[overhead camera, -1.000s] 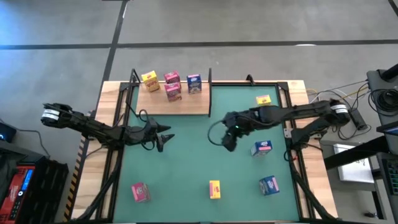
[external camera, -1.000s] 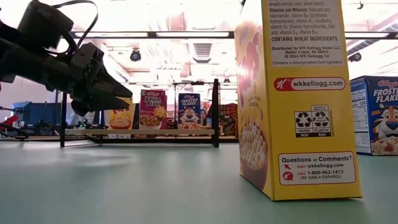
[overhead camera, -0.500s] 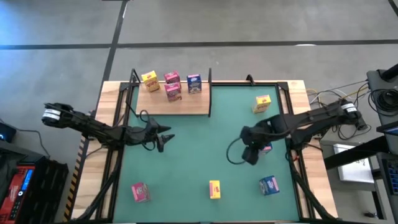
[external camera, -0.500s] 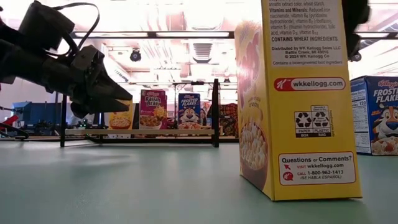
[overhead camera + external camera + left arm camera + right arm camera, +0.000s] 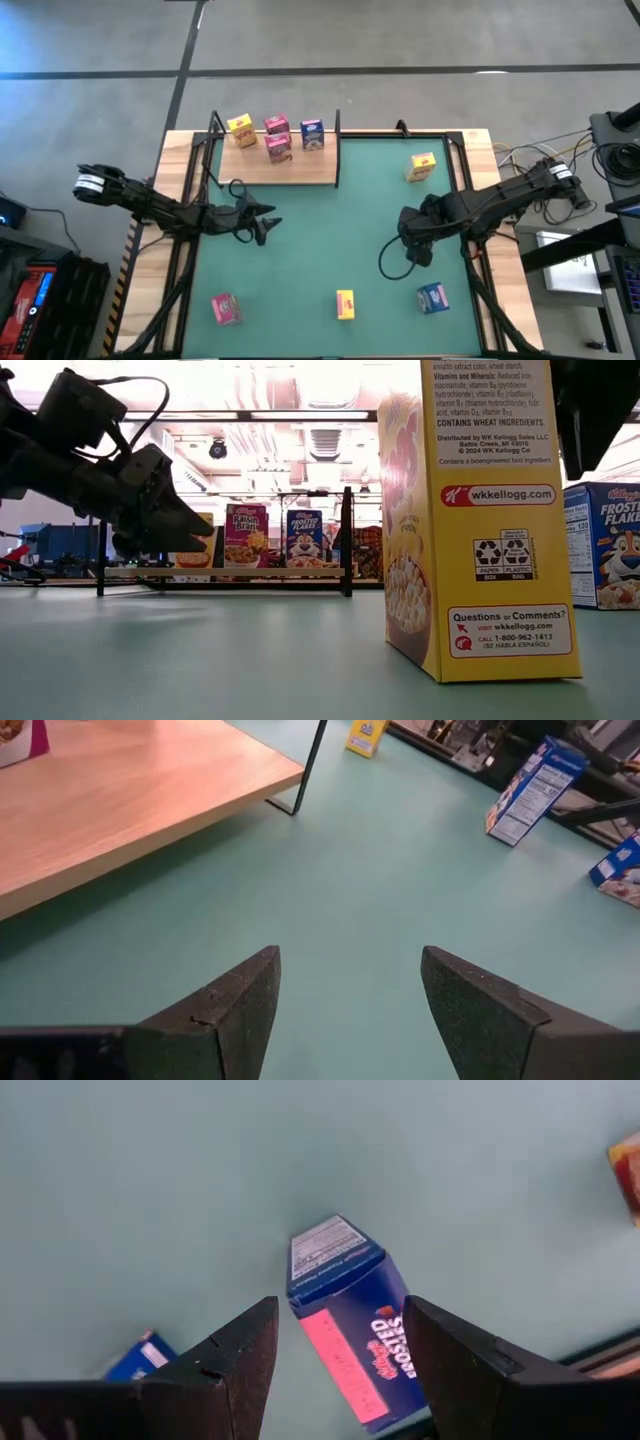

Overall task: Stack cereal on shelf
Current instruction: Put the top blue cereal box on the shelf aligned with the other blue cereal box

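A: Cereal: blue box (image 5: 350, 1320) lower centre of the right wrist view, right gripper (image 5: 340, 1365) half open above it, gripping nothing!

B: Left gripper (image 5: 350, 1010) open too, near the shelf (image 5: 290, 168), high view's upper left.

A robotics lab or workshop — bare concrete floor (image 5: 400, 40), ceiling strip lights (image 5: 300, 415), cabled equipment racks (image 5: 615, 150).
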Motion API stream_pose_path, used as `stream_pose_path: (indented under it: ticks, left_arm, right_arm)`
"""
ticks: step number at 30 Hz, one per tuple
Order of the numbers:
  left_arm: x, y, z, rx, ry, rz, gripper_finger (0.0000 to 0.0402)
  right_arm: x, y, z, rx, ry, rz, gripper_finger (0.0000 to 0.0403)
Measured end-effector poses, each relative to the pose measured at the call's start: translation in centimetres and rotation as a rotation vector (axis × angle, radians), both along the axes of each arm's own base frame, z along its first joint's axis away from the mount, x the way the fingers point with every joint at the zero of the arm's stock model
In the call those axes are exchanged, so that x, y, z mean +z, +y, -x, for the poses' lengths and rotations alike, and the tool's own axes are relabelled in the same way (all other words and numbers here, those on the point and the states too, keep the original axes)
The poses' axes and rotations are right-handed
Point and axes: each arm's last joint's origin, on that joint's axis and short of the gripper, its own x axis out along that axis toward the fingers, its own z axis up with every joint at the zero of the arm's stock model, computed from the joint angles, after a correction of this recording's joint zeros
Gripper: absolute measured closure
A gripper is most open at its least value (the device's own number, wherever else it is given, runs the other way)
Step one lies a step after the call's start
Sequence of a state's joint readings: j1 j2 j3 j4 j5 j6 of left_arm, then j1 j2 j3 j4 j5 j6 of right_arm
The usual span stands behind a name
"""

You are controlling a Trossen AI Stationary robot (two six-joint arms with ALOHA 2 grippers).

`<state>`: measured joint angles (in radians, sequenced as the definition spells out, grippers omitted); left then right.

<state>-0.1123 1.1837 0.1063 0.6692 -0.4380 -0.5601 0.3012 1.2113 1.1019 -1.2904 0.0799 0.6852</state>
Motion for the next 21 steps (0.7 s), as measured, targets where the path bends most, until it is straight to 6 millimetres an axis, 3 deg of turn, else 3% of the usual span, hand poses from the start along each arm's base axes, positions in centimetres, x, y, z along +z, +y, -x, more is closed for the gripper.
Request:
stream_pose_path:
  ticks: [21]
  left_arm:
    - [0.0, 0.0, -0.4, 0.000, 0.010, -0.002, 0.0174]
  right_arm:
    - [-1.9, -0.2, 0.5, 0.168, 0.055, 0.052, 0.0199]
